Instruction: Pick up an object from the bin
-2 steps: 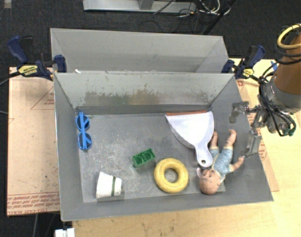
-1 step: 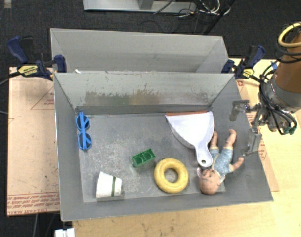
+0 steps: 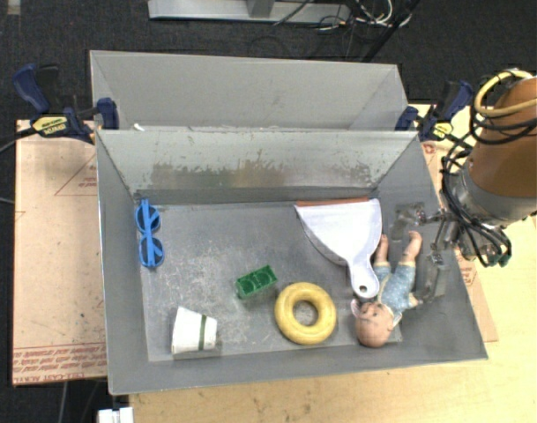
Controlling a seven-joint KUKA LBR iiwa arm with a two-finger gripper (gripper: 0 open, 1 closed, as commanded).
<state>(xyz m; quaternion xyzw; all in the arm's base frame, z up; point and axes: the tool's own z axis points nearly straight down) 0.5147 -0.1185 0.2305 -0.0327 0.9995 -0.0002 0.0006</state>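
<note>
Gripper beside the doll at the bin's right wall

The gripper [image 3: 429,258] hangs low by the right wall of the bin [image 3: 250,161]; whether it is spread or closed cannot be told. Just beside it, toward the bin's middle, lies a small doll [image 3: 390,287]. The doll's long axis runs from its head near the front right corner up along the gripper's side, so a grasp would probably mean shifting inward across that axis. A white dustpan [image 3: 343,227] touches the doll's far side, and a yellow ring [image 3: 305,312] lies beyond.
</note>
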